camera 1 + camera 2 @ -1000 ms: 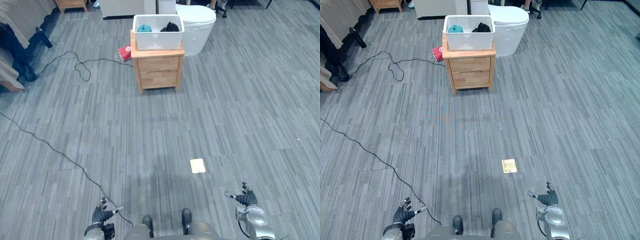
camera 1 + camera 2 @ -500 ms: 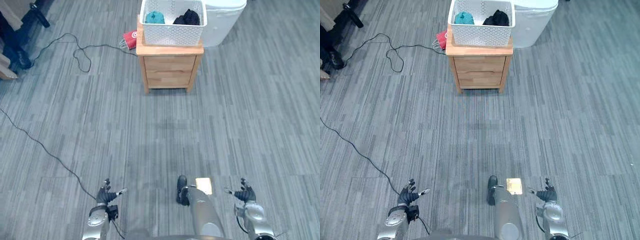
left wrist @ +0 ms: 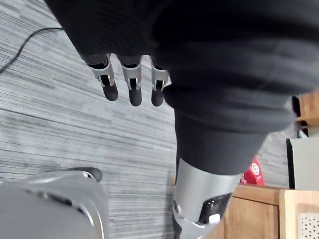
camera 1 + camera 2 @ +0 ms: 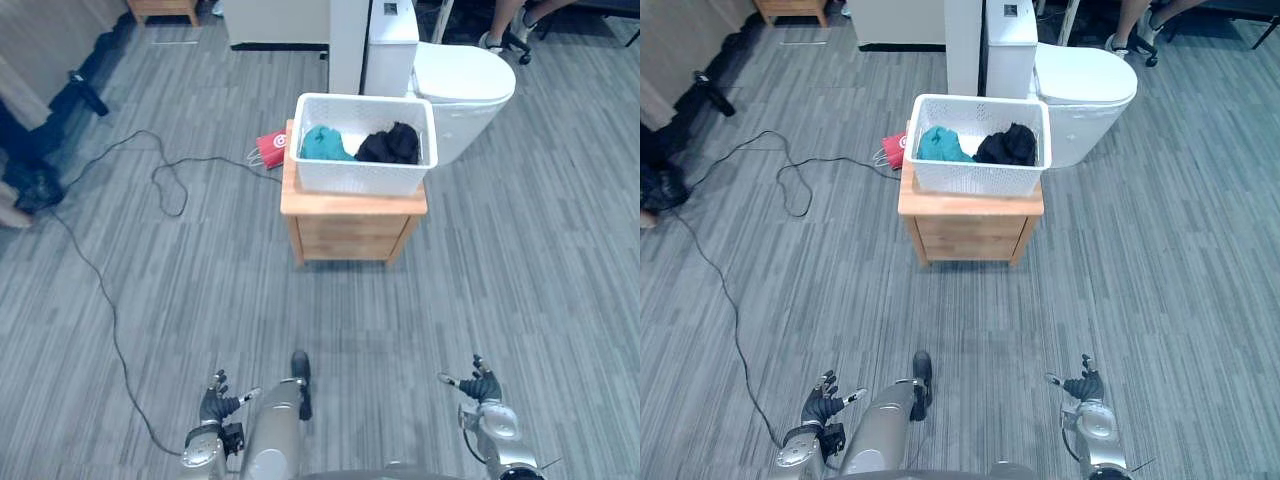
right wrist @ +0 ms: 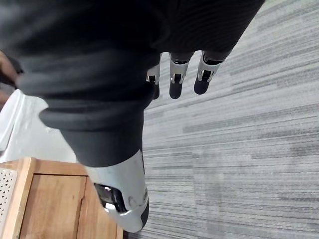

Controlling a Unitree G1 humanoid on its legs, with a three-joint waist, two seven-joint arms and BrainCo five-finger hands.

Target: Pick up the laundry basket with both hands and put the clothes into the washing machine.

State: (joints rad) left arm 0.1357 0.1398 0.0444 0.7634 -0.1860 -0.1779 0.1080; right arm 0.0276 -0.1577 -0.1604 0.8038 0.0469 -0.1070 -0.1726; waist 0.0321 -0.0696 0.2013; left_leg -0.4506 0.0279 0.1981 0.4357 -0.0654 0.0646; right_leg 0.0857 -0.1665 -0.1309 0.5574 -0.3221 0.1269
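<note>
white perforated basket [image 4: 362,178] with teal cloth [image 4: 322,143] and black cloth [image 4: 390,145] inside | sits on wooden cabinet [image 4: 352,228] | left hand [image 4: 214,404] and right hand [image 4: 484,389] low over floor [image 4: 200,280], well apart from it, fingers [image 3: 133,94] spread, empty

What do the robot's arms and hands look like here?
Both arms are silver-grey. The left hand and right hand each have silver fingers with dark tips, plus a separate thumb. A dark ribbed cover wraps the back of each hand and the wrist.
</note>
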